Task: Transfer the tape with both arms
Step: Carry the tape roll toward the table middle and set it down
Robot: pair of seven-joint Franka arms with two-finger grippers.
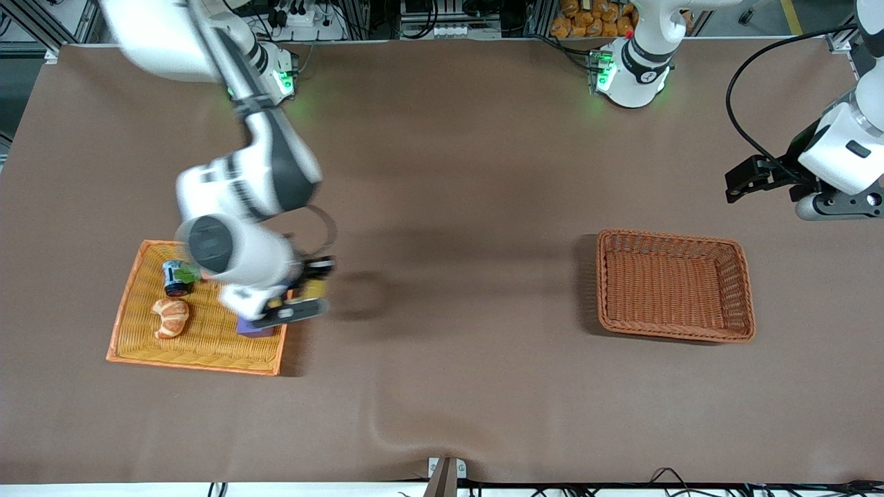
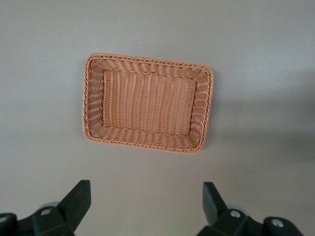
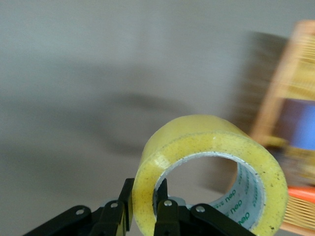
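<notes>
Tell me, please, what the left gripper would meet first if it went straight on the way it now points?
Probably the bare table just short of the wicker basket. The left gripper, fingers open, points down there; how far below is unclear, and nothing shows in between.

Right arm motion-blurred; purple cube mostly hidden, perhaps under right gripper.

Tape: yellowish translucent roll, held up over the bench
Right gripper: fingers pinching the roll's wall
Tray: orange wicker, blurred, at the edge
</notes>
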